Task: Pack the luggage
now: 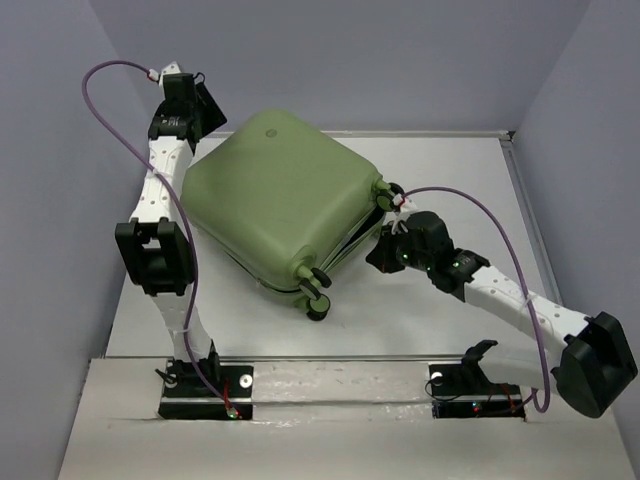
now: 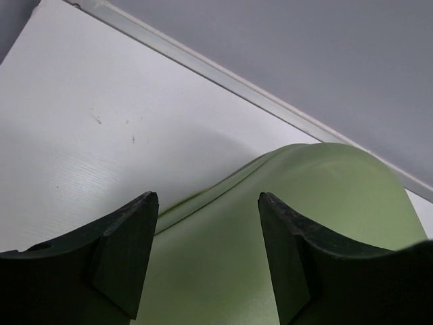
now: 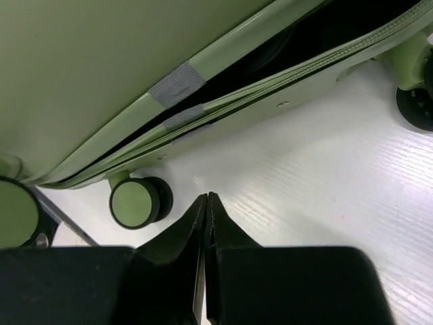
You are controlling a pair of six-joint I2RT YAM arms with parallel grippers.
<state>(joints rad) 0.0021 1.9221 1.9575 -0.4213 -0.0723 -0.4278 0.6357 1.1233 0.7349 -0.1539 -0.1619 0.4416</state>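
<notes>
I see bare counter (image 1: 400,320) along the lower frame, with my right tool (image 3: 206,203) pinched together on nothing, just beside the wheels (image 3: 139,202). The luggage (image 1: 280,200) lies at centre: a light-green shell with its lid slightly ajar, its far corner near the back wall (image 1: 400,60). At upper left, my left tool (image 2: 208,203) stands apart over its corner.

The light-green hard-shell luggage (image 1: 270,195) lies flat, slightly ajar, its wheels (image 1: 318,290) facing the near right.
</notes>
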